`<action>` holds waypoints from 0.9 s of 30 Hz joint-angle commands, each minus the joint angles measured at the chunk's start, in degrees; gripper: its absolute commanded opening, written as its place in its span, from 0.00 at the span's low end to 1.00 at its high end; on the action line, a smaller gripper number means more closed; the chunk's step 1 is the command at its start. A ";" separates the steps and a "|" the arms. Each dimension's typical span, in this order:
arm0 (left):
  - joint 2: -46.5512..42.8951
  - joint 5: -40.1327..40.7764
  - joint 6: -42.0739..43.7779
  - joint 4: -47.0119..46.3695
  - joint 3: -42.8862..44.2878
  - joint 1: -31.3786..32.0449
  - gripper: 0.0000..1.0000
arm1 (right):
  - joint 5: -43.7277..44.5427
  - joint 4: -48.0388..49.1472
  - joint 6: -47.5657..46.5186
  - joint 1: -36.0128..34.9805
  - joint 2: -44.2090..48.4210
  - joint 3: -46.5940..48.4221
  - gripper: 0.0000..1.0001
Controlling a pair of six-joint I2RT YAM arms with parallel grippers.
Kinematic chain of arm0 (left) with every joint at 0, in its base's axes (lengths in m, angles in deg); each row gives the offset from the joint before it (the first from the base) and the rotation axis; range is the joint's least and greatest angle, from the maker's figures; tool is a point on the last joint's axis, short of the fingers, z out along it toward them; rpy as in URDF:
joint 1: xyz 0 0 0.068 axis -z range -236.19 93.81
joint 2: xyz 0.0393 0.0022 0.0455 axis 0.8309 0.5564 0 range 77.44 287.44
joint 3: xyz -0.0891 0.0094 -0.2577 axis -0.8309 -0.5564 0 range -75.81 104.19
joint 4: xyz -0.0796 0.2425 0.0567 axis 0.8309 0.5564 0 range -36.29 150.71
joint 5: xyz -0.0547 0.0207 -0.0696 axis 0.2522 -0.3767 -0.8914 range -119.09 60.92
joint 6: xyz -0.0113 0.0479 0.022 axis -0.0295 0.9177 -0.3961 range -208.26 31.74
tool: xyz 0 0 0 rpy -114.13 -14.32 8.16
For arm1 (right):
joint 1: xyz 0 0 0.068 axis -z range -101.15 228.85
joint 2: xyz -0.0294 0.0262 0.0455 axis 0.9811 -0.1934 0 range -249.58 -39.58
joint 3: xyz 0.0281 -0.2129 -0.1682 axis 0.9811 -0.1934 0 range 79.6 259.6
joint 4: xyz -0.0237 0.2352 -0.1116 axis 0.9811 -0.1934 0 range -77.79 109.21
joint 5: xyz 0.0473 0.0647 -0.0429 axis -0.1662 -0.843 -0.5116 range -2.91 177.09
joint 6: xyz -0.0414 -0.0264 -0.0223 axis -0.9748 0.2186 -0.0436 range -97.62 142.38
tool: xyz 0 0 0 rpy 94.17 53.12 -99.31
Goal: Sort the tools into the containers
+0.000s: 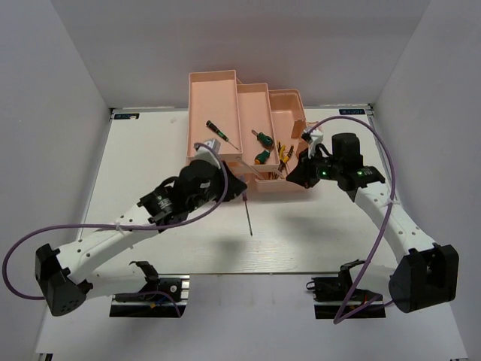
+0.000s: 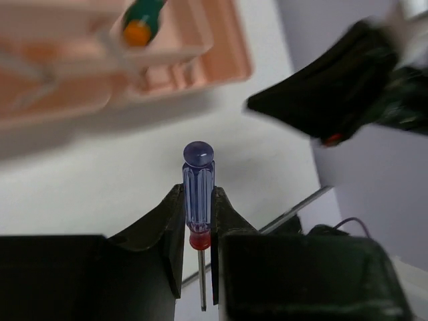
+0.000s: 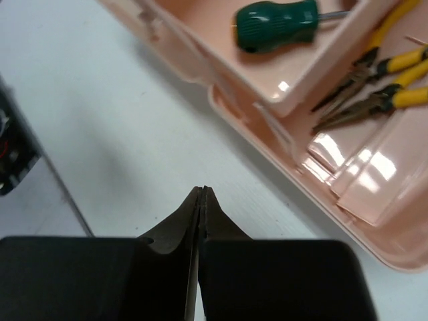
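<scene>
The left pincer [image 2: 198,208] is clamping the blue-red screwdriver [image 2: 198,179] by the lower handle, one finger on each side. The blue cap is sticking out past the fingertips, and the thin shaft is trailing back toward the arm bases. The pincer is hanging just off the near wall of the toolbox [image 1: 213,94], over the bench [image 1: 150,165].

The right pincer [image 3: 201,195] is pressing its fingertips together with nothing between them. It is hovering above bare bench beside the toolbox's near right corner. A wide strip of open bench is lying between the toolbox and the arm bases, and more is lying to the left of the box. The two pincers are sitting near each other in front of the box.

The black-green screwdriver [image 1: 222,134] is lying in the left tray. The stubby green screwdrivers [image 1: 261,156] are lying in the middle tray. The pliers [image 1: 284,154] are lying in the lowest right compartment.

From above, the left wrist is covering the blue handle and the box's near left corner. I cannot tell whether the shaft tip is touching the bench. In the left wrist view the toolbox is blurring out, and the top edge is cutting off a stubby screwdriver. In the right wrist view the frame edge is cutting off the plier handles.
</scene>
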 commanded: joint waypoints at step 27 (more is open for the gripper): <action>36.62 23.76 34.23 -4.11 54.48 -18.80 0.15 | -20.25 -11.49 -19.31 -1.15 -5.14 0.52 0.37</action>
